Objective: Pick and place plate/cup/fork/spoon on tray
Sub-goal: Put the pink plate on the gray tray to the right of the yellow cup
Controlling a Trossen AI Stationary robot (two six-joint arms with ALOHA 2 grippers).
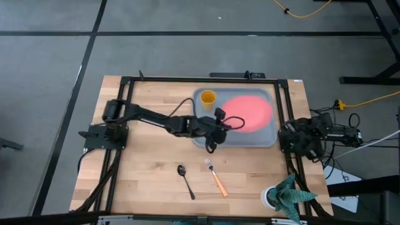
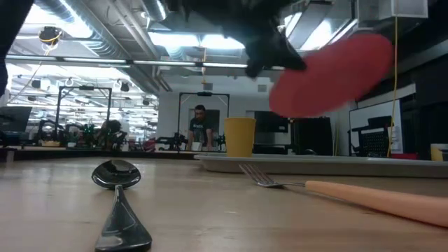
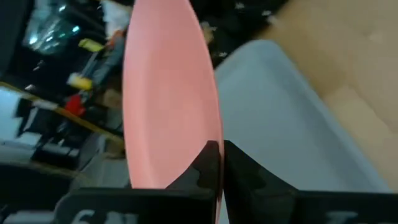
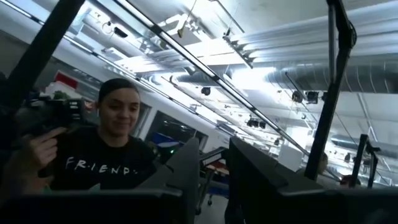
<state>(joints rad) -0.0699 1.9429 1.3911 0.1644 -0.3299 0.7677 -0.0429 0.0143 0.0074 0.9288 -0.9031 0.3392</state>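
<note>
The tray (image 1: 270, 139) lies at the table's far right, with the cup (image 1: 207, 97) standing upright in its far left corner. The plate (image 1: 250, 111) hangs tilted above the tray, clear of its floor in the low view. The left gripper (image 1: 220, 119) is clamped on the plate's left rim, fingers (image 3: 208, 163) pinching the edge. The right gripper (image 1: 294, 139) waits folded at the table's right edge, fingers a little apart, holding nothing. The spoon (image 1: 185, 180) and fork (image 1: 215, 177) lie side by side on the wooden table (image 1: 144, 181), nearer the front. A person (image 4: 99, 149) sits in the room beyond.
</note>
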